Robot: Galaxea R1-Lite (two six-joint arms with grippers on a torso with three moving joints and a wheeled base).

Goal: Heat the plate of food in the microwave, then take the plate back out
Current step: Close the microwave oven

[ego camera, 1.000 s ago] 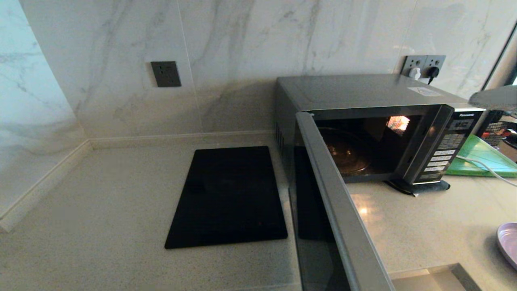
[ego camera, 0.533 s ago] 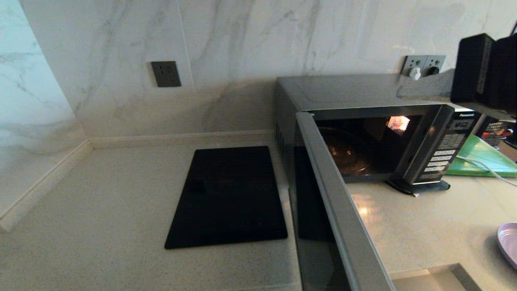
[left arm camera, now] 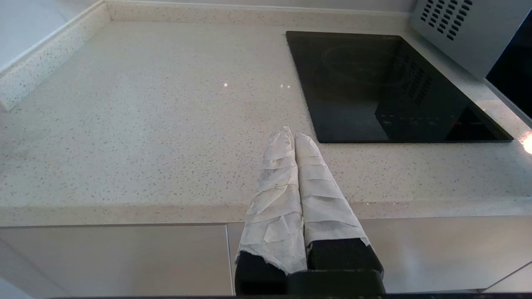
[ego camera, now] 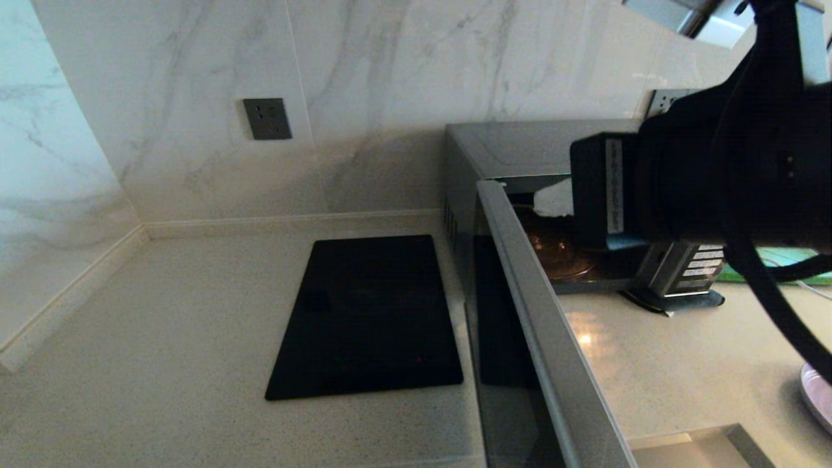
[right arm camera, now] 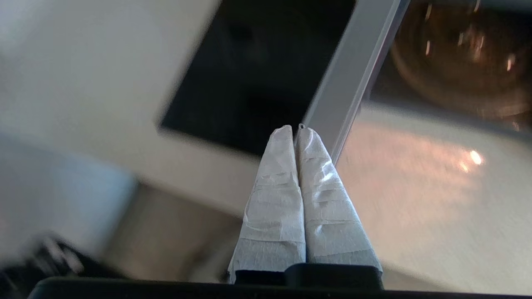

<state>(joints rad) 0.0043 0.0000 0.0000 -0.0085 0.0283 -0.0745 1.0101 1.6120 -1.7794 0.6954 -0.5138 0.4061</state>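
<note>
A: Checking progress: microwave (ego camera: pixel 520 146) door (ego camera: pixel 546 338) hangs wide open, cavity lit, only the glass turntable (ego camera: pixel 559 250) inside. No plate in there

B: Plate of food (ego camera: pixel 820 393)?

A: On the counter (ego camera: pixel 682 364) at the far right edge of the head view, well apart from the oven; only its lavender rim shows. Judged: not loaded; loading, closing, heating and removal all remain

B: Grippers?

A: Right gripper (right arm camera: pixel 296 131) raised in front of the oven opening, near the door's upper edge, wrapped fingers pressed together, holding nothing. Left gripper (left arm camera: pixel 291 135) parked over the counter's front edge near the black panel (left arm camera: pixel 390 83), fingers together, empty
</note>
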